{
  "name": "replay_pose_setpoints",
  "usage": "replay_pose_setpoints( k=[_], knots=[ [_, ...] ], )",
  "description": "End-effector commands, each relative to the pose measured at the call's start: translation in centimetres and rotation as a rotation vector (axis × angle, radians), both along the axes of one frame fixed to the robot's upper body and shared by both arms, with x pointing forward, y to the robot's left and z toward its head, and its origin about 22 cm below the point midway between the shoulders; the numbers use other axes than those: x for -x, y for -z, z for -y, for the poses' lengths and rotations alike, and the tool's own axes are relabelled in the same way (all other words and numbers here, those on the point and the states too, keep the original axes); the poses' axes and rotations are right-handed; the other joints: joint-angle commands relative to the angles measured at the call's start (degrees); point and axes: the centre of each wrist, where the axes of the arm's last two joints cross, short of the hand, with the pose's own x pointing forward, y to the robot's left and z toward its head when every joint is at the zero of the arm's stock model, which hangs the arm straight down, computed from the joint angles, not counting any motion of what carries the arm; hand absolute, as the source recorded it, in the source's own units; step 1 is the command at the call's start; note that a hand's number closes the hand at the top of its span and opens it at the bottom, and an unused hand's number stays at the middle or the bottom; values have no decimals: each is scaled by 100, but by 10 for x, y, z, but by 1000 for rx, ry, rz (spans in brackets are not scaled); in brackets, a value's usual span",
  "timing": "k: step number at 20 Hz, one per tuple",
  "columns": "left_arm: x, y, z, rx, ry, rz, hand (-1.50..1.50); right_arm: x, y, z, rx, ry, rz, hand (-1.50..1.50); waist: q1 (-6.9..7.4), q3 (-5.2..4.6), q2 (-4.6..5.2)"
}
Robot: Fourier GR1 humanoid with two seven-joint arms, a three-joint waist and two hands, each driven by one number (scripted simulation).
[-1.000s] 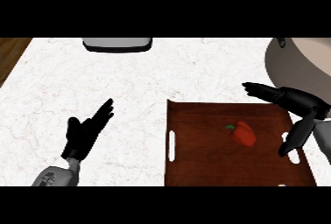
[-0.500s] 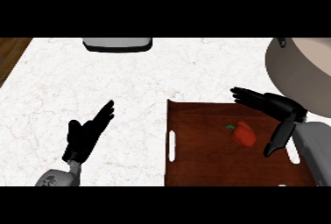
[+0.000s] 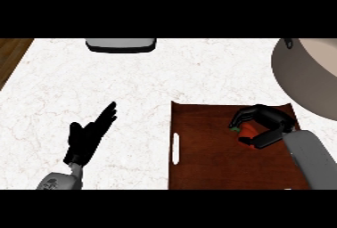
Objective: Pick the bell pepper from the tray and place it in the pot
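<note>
A red bell pepper (image 3: 248,132) with a green stem lies on the dark brown tray (image 3: 204,156), near the tray's far right part. My right hand (image 3: 269,125) is curled round it from the right, fingers over its far side and thumb on its near side, hiding most of it. The grey pot (image 3: 309,75) stands at the far right, partly cut off by the view's edge, just beyond the tray. My left hand (image 3: 89,138) rests open on the white counter at the lower left, fingers pointing up and right.
A grey and black appliance (image 3: 121,44) sits at the counter's far edge. A strip of wooden floor (image 3: 12,53) shows past the counter's left edge. The tray has a white handle slot (image 3: 175,148) on its left side.
My right hand has moved left and down over the tray and its fingers have curled round the bell pepper. The left hand has stayed in place.
</note>
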Motion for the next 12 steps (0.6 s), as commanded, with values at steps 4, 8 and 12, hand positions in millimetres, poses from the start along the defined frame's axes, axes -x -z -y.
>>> replay_pose_setpoints(
  k=[4, 8, 12],
  knots=[
    [-7, -1, 2, -4, -9, -24, 0, 20, 34, -3, -149, -49, -27, 150, -47, -6, 3],
    [-6, 6, -3, 5, -10, -24, 0, 15, 26, -1, -218, -24, 49, 150, -51, -7, 4],
    [0, -2, -14, 9, -40, -6, 0, 60, -3, 141, -149, 447, 168, 150, -293, 19, 15]
  ],
)
